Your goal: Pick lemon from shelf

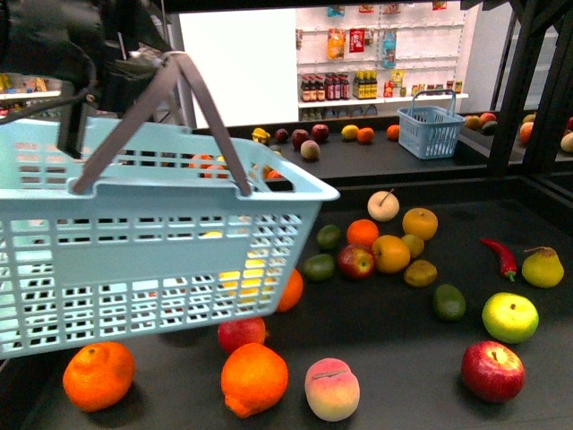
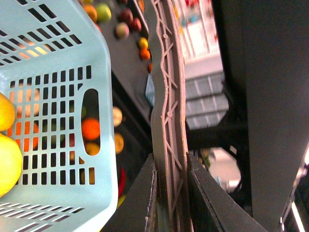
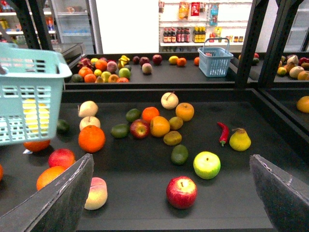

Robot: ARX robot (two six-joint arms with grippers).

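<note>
A: Lemon (image 2: 8,159) lies inside the pale blue basket (image 1: 161,260), seen yellow through its slots, above the shelf (image 1: 403,358).
B: And the left gripper (image 2: 170,193)?
A: Its jaws are clenched on the basket's grey handle (image 2: 166,96), holding it up.
B: The right gripper (image 3: 169,203)?
A: Jaws released, spread wide, held back in front of the shelf.
</note>
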